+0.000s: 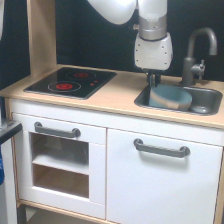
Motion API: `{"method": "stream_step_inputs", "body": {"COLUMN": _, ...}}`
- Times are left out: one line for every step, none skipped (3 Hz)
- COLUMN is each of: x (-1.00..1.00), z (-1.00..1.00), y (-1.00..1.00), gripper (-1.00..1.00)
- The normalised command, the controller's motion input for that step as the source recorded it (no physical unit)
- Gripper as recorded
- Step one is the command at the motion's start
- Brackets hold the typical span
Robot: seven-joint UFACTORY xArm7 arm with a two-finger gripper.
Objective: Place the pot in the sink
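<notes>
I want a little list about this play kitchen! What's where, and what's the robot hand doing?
pot: blue-grey, tilted, inside the sink
sink: dark grey basin, on the exterior view's right
gripper: reaching down to the pot's rim; open or shut cannot be told
tap: dark, behind the sink
hob: black with red rings, on the exterior view's left
cupboard door: white, shut, grey handle
</notes>
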Motion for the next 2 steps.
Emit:
{"method": "stream_step_inputs", "body": {"x": -0.05, "z": 0.38, "y": -0.09, "gripper": 1.00}}
{"method": "stream_step_inputs", "body": {"x": -0.11, "z": 0.51, "y": -0.09, "gripper": 1.00}}
